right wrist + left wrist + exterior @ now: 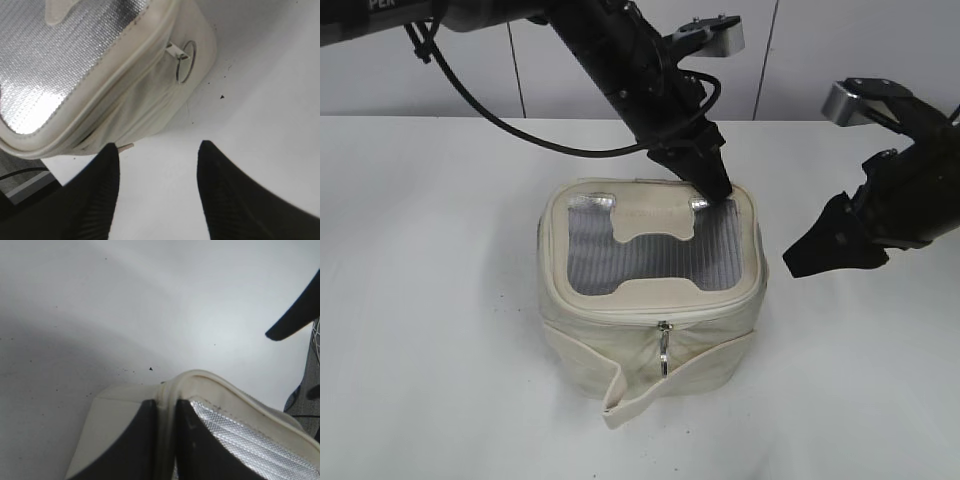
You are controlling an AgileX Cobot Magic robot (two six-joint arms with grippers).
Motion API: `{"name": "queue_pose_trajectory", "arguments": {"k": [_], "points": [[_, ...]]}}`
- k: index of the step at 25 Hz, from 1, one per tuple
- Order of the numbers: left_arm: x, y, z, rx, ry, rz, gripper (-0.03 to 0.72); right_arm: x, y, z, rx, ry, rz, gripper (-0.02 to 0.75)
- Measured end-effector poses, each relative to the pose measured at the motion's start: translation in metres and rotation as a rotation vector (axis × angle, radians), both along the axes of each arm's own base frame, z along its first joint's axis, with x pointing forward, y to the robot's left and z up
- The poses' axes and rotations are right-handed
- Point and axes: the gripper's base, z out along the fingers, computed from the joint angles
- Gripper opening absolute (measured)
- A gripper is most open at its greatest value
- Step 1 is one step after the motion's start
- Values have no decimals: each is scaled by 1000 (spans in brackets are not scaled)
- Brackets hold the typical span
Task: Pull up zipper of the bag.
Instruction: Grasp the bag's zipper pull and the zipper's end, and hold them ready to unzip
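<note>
The cream-white boxy bag (650, 300) stands mid-table, grey mesh top with an H-shaped cream patch. Its zipper (650, 317) runs around the top rim, with a silver pull tab and ring (664, 350) hanging at the front. My left gripper (718, 190) is shut on the bag's back right rim; in the left wrist view the fingers (167, 407) pinch the cream rim (210, 382). My right gripper (810, 262) is open and empty, hovering right of the bag. The right wrist view shows its fingers (157, 150) apart over the table, the bag (125, 100) and a silver ring (185, 61) ahead.
The white table (430, 300) surrounds the bag. A loose cream strap (630, 400) hangs at the bag's front bottom. A white wall stands behind the table. The left arm's cable loops above the table at back left.
</note>
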Motion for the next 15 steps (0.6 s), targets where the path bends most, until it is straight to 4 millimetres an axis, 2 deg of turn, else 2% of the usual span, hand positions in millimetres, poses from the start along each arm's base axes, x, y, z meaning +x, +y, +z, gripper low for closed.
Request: {"name": "queue_pose_trajectory", "arguments": {"k": [6,11,15], "points": [[0,0,0,0,0,0,76,7,3,-11,24,-111,63,397],[0,0,0,3,-2,0,76,16,4,-33,12,-97,87,397],[0,0,0,5,-4,-1,76,21,9,-44,52,-114,113,397]]}}
